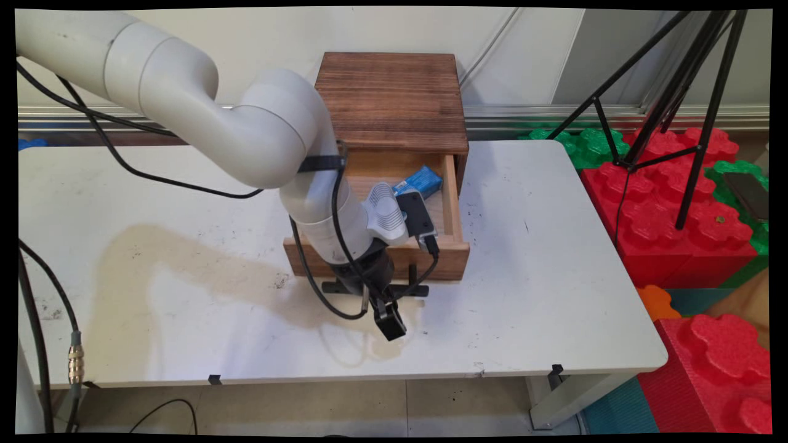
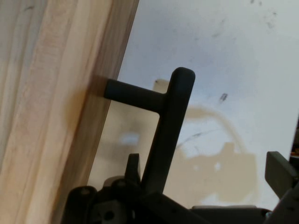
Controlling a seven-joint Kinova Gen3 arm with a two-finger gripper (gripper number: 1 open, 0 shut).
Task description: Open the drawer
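Main view: your gripper (image 1: pixel 389 321) hangs just in front of the handle (image 1: pixel 375 288) of the pulled-out drawer (image 1: pixel 452 203); blue pack (image 1: pixel 420 181) inside, at the back. White table (image 1: pixel 542 295) is stained; red blocks (image 1: pixel 671 209) & tripod (image 1: pixel 683 92) to the right.

Hand view: jaws apart, handle (image 2: pixel 170 123) between them, not clamped.

White arm (image 1: pixel 184 104) of fat rounded glossy links, black cables (image 1: pixel 335 246) looped along it with a black strap at the forearm, ribbed grey wrist module, black camera box, matte black gripper (image 1: pixel 389 321) linkage.
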